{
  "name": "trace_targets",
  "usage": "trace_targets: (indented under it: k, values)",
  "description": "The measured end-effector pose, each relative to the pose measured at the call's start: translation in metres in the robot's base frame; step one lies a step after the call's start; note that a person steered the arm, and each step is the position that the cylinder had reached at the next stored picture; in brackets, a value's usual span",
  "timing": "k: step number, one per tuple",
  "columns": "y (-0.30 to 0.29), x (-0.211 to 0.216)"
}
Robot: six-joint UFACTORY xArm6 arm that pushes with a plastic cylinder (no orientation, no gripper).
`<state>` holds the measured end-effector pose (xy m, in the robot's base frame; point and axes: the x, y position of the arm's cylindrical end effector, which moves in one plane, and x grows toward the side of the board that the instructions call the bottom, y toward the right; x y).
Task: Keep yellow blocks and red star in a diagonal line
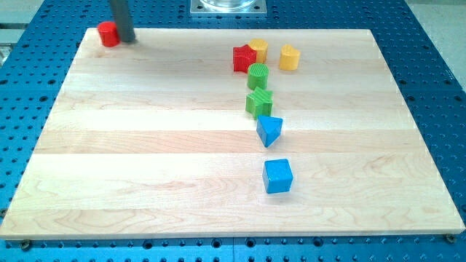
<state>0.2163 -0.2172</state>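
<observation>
The red star (pixel 243 58) lies near the view's top, right of centre, touching a yellow block (pixel 258 50) at its upper right. A second yellow block (pixel 289 57) sits a little further right, apart from them. My tip (pixel 126 40) is at the top left corner of the board, right next to a red round block (pixel 108 33) on its left. The tip is far from the star and the yellow blocks.
A green round block (pixel 258 76) sits just below the star, a green star-like block (pixel 258 102) below that, then a blue triangle (pixel 269 129) and a blue cube (pixel 277 175). The wooden board (pixel 145 145) lies on a blue perforated table.
</observation>
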Motion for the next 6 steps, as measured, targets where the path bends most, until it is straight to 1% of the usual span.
trace_targets:
  k: [1, 2, 3, 4, 5, 6]
  values:
    - [0.079, -0.015]
    - [0.144, -0.022]
    - [0.241, -0.022]
    - [0.385, -0.007]
    - [0.442, 0.053]
    - [0.379, 0.084]
